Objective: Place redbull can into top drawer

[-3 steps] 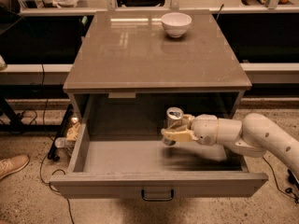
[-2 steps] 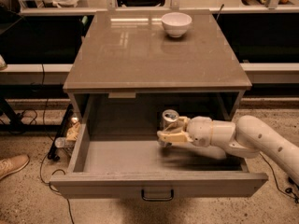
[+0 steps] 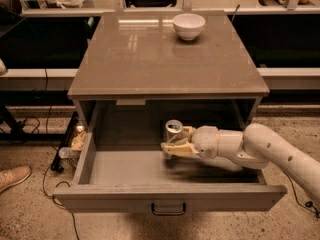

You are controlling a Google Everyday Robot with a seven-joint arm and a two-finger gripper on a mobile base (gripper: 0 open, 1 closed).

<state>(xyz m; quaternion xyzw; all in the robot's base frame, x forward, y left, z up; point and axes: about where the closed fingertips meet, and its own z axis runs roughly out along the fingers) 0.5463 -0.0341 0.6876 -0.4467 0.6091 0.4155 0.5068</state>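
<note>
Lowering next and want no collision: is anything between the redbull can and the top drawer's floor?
Nothing visible. The gripper holds the redbull can inside the open top drawer, over bare floor.

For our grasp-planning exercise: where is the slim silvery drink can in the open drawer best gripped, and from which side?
Grip the slim silvery drink can around its lower body, coming in level from the picture's right. It stands upright in the grey-brown top drawer, so its narrow round wall fits between two fingers. The claw sits inside the drawer, closed on it that way.
</note>
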